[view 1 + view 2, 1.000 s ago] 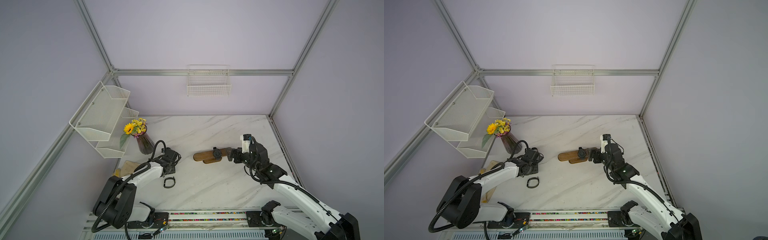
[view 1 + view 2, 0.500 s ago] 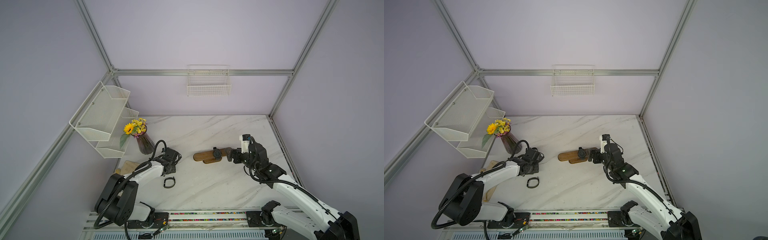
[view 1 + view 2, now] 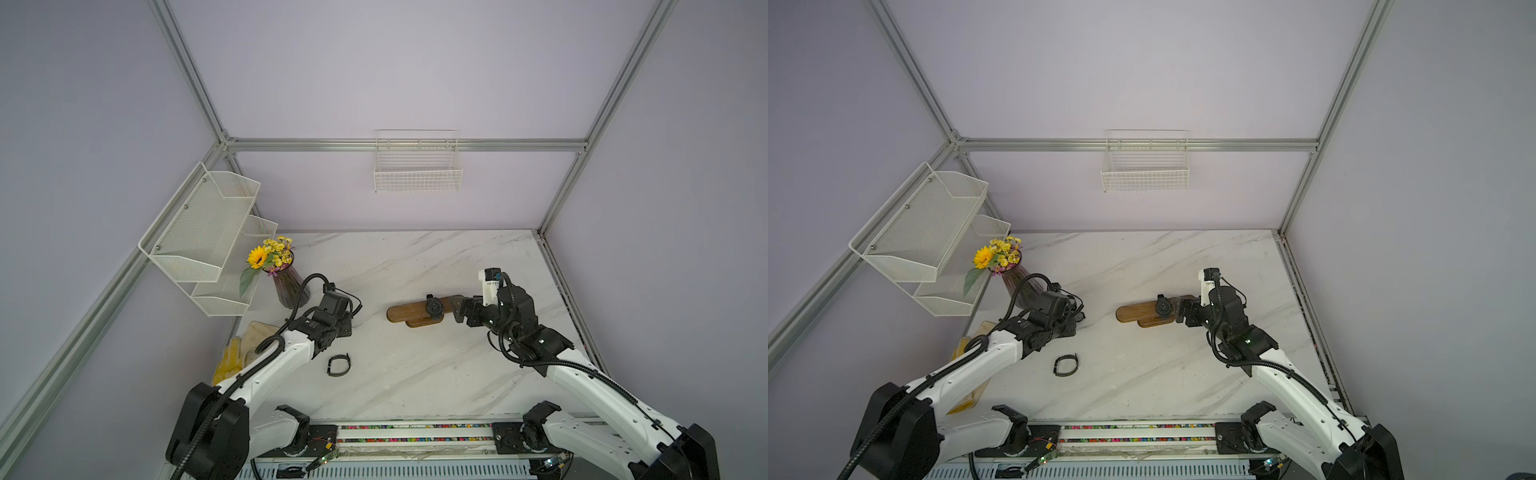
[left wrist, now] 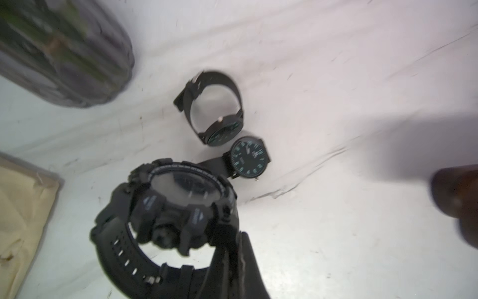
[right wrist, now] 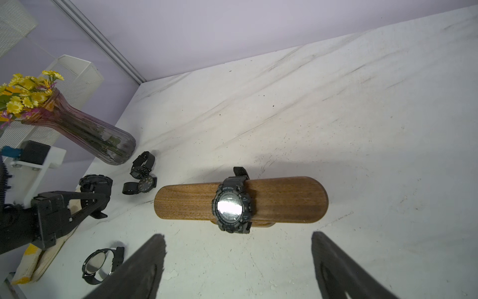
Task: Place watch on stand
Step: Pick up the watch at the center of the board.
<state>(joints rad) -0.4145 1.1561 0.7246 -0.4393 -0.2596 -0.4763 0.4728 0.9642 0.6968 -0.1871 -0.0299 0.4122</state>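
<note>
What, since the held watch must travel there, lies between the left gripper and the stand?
Two black watches lie on the table near the left gripper; past them the table is bare up to the stand. The right wrist view shows this.

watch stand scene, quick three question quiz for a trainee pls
1. True or false: the stand carries two watches.
2. The left pincer is: A open; B shut on a chunky black watch; C shut on a flower.
3. How many watches lie loose on the table?
Key: 1 false, only one strapped watch is on it. 2 B. 3 three: a teal-marked watch, its twin, and a round-faced watch.
</note>
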